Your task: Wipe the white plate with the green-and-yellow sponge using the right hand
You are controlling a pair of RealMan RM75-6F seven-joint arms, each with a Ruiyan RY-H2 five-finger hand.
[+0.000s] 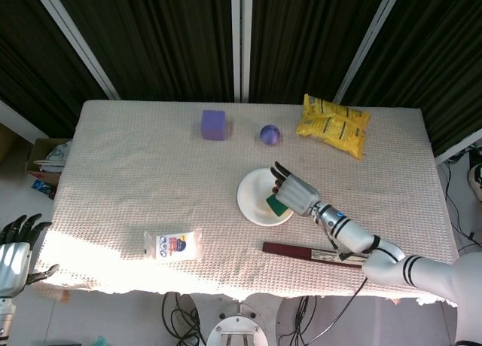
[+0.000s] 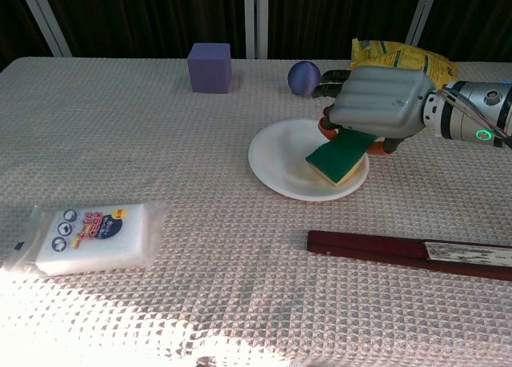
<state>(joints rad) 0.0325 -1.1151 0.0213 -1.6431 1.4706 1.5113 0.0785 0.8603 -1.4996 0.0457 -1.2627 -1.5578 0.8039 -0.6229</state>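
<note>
One robot hand (image 2: 378,109), the right, grips the sponge (image 2: 340,154), seemingly touching the plate (image 2: 276,157).

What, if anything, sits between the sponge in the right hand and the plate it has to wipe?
Nothing visible. The right hand grips the green-and-yellow sponge directly over the white plate, its yellow side down on the plate's right half; the plate surface around it is bare.

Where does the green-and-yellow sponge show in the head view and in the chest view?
Head view: the sponge sits right of centre, on the right part of the white plate, mostly covered by the right hand.
Chest view: the sponge lies right of centre, on the plate's right half, green face up, held by the right hand.
Shared landmark: the purple ball, beyond the plate.
</note>
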